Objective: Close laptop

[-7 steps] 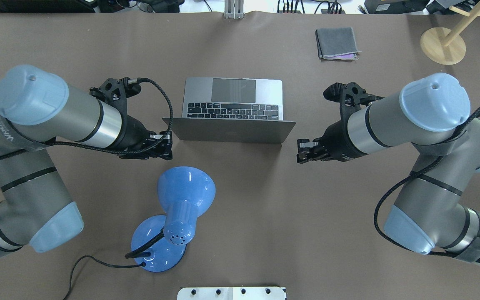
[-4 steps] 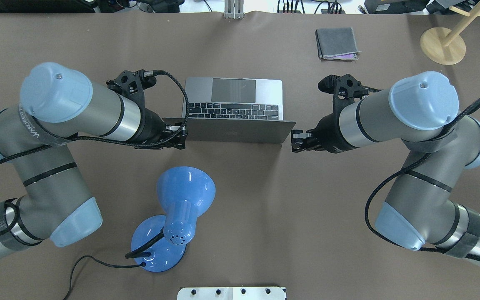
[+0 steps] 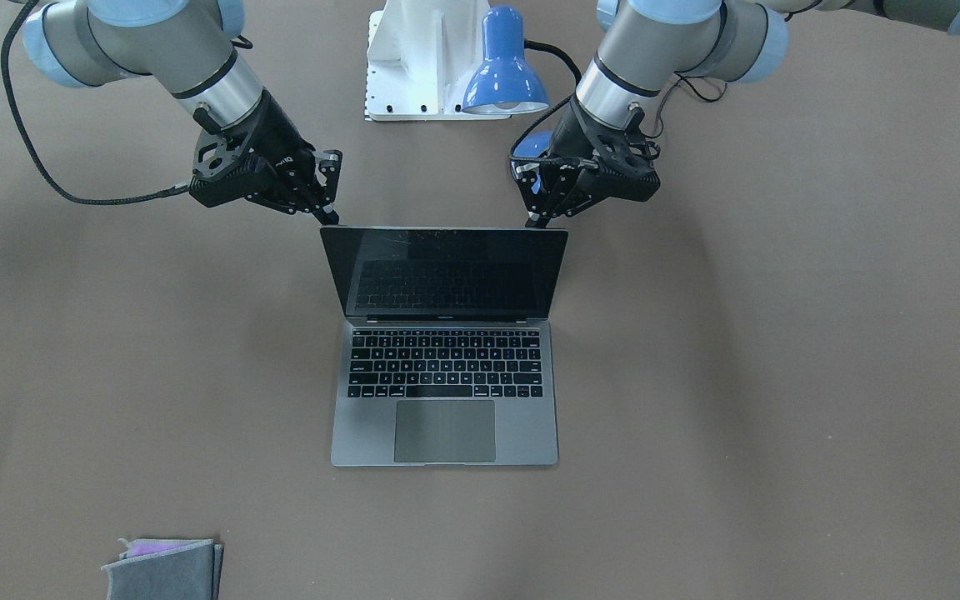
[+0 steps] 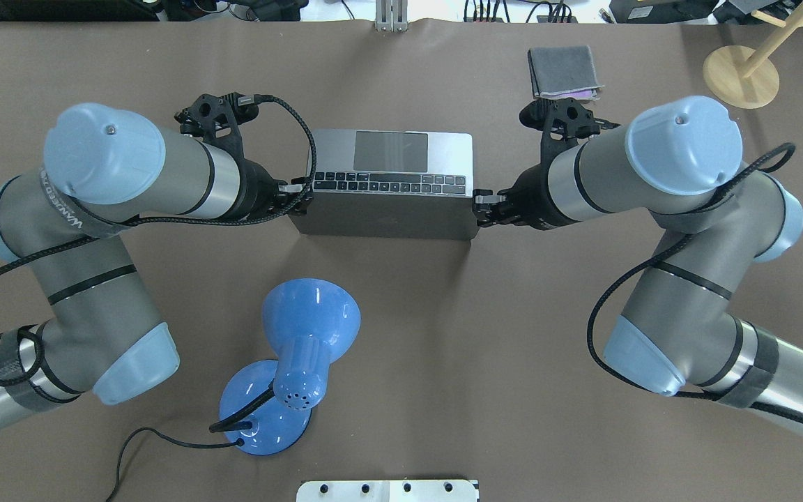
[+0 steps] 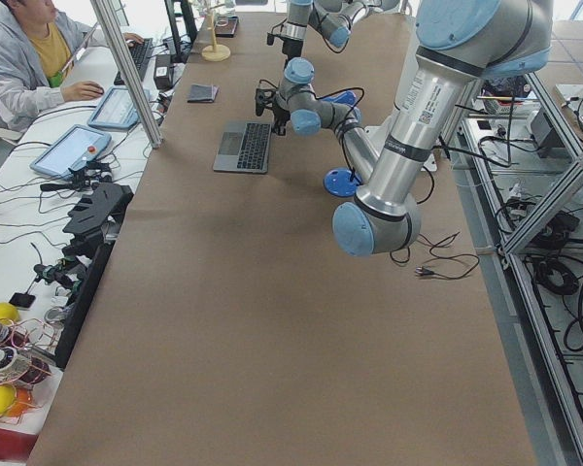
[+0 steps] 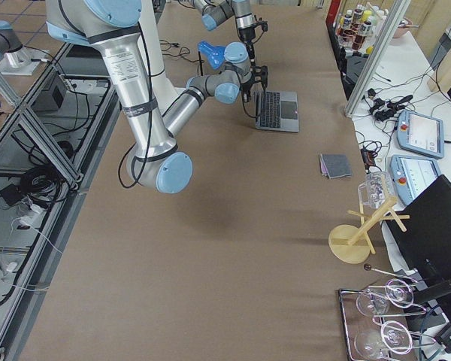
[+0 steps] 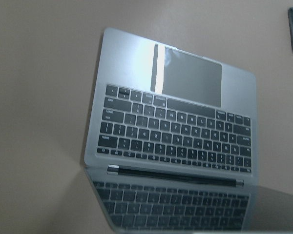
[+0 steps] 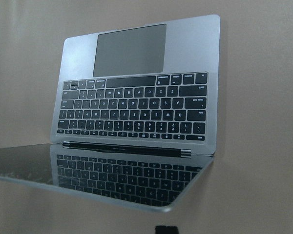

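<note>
The space-grey laptop (image 3: 444, 367) stands open at the table's middle, its black screen (image 3: 444, 273) tilted over the keyboard. In the overhead view the back of its lid (image 4: 382, 222) faces me. My left gripper (image 4: 298, 197) is at the lid's top left corner, and shows at the corner in the front-facing view (image 3: 538, 220). My right gripper (image 4: 481, 207) is at the lid's other top corner (image 3: 330, 218). Both look shut and hold nothing, fingertips against the lid's edge. Both wrist views show the keyboard (image 7: 176, 131) (image 8: 134, 109) with the screen leaning over it.
A blue desk lamp (image 4: 304, 348) with its cable stands near the robot's side, behind the lid. A folded grey cloth (image 4: 563, 72) lies at the far right. A wooden stand (image 4: 741, 75) is at the far right corner. A white base plate (image 4: 387, 490) sits at the near edge.
Both grippers moved forward and inward, from beside the lid to its top corners. The lid has tipped forward over the keyboard.
</note>
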Motion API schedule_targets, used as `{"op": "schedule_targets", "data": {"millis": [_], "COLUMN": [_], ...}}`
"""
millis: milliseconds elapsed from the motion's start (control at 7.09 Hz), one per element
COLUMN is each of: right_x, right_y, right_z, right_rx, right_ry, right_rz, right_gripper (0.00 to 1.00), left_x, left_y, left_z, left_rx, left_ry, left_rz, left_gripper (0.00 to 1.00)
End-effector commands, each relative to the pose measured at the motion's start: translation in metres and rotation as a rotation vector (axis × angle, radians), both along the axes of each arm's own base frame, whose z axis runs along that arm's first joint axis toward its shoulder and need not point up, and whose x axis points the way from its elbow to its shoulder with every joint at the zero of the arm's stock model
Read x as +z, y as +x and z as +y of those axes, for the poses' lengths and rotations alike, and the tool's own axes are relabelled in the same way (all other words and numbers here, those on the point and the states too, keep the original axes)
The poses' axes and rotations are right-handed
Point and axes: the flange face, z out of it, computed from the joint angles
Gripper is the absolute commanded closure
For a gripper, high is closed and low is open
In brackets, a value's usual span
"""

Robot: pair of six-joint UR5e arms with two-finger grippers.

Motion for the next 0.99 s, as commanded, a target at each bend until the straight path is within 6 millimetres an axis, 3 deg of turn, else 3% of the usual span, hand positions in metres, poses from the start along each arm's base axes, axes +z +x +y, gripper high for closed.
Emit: {"op": "schedule_targets", "data": {"millis": [0,282,423,564,705,846], "right_x": [-0.009,0.0,0.007,0.016,0.011,0.015], "right_y": [-0.005,-0.007,-0.025,-0.042,-0.061,-0.074], "right_z": [-0.029,-0.072,-0.105,-0.124,-0.142,-0.155], "right_rx": [0.039,0.08,0.095,0.094,0.094,0.091], "right_ry": [-0.011,-0.028,-0.065,-0.092,-0.111,-0.13], "right_rz": [0.027,0.065,0.101,0.132,0.148,0.171], "right_gripper": [1.0,1.0,1.0,1.0,1.0,1.0], "left_x": [-0.008,-0.009,-0.008,0.004,0.014,0.034], "left_y": [-0.002,0.027,0.04,0.062,0.087,0.101], "left_z": [-0.03,-0.066,-0.081,-0.102,-0.122,-0.137], "left_rx": [-0.065,-0.118,-0.141,-0.155,-0.157,-0.182], "left_ry": [0.003,-0.001,-0.006,-0.03,-0.036,-0.029], "left_rz": [-0.017,-0.06,-0.083,-0.131,-0.139,-0.152], "left_gripper": [1.0,1.0,1.0,1.0,1.0,1.0]}}
